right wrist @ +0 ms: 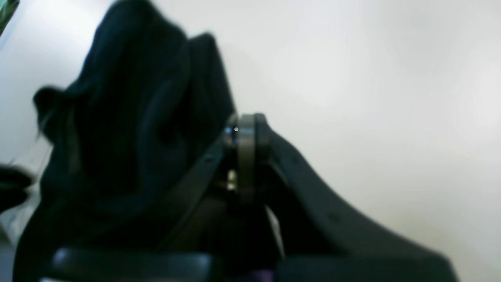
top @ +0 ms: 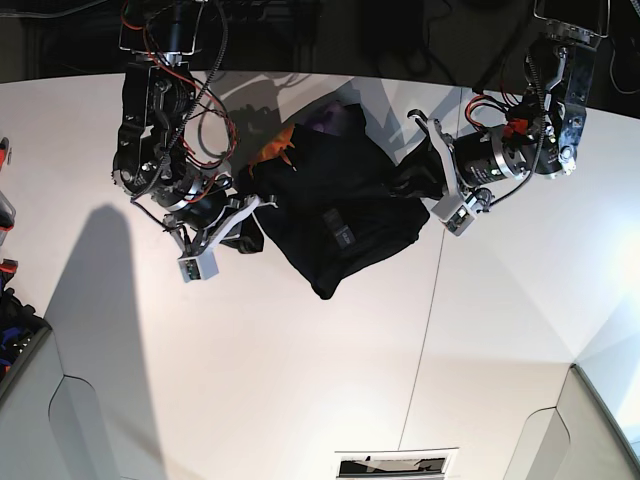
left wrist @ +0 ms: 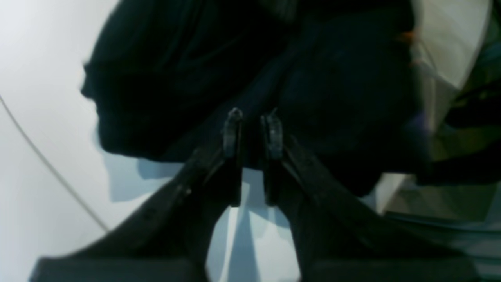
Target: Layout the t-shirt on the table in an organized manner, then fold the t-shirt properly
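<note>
The black t-shirt (top: 335,205) is held up between my grippers above the white table (top: 300,380), with orange and purple print (top: 283,140) showing at its far side and a small grey tag (top: 340,232) near its middle. My left gripper (top: 408,180) is at the shirt's right edge. In the left wrist view its fingers (left wrist: 233,131) stand close together with dark cloth (left wrist: 321,90) between them, left gripper (left wrist: 252,125). My right gripper (top: 258,205) is at the shirt's left edge. It is shut (right wrist: 244,125) at the edge of the black cloth (right wrist: 129,117), which hangs beside it.
A thin dark seam (top: 430,290) crosses the table just right of the shirt. Coloured items (top: 5,290) sit at the left edge, and grey panels (top: 60,420) border the near corners. A small vent slot (top: 395,465) lies at the front edge. Greenish clutter (left wrist: 483,78) shows beyond the table.
</note>
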